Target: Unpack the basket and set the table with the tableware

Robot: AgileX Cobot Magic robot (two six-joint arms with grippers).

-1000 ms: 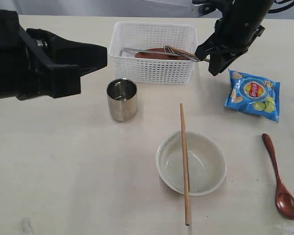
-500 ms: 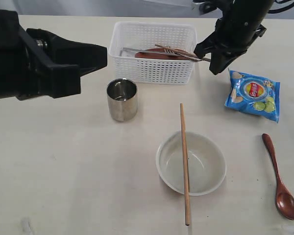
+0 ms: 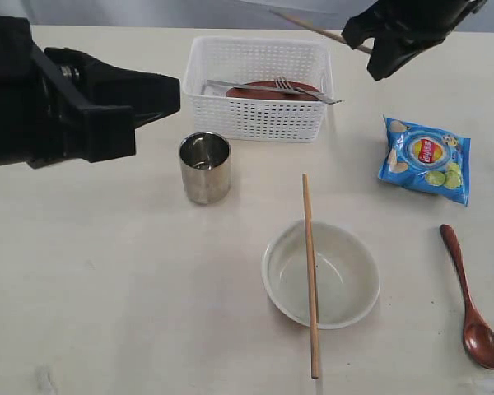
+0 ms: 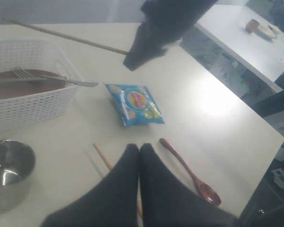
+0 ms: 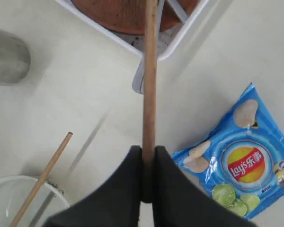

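- Wooden chopstick (image 5: 149, 94), pinched in the narrow jaws of the right gripper (image 5: 148, 184), had lifted clear of the basket (image 3: 255, 119), now below and ahead of them.
- Brown plate (image 3: 255, 91) and steel cutlery (image 3: 306, 93) stayed inside; this piece awaited placing.
- Empty, the left gripper (image 4: 138, 158) hung with jaws pressed together.

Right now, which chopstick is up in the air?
The chopstick pinched in the right gripper, hanging in the air near the white basket. The other chopstick lies flat across the off-white bowl, with nothing holding it.
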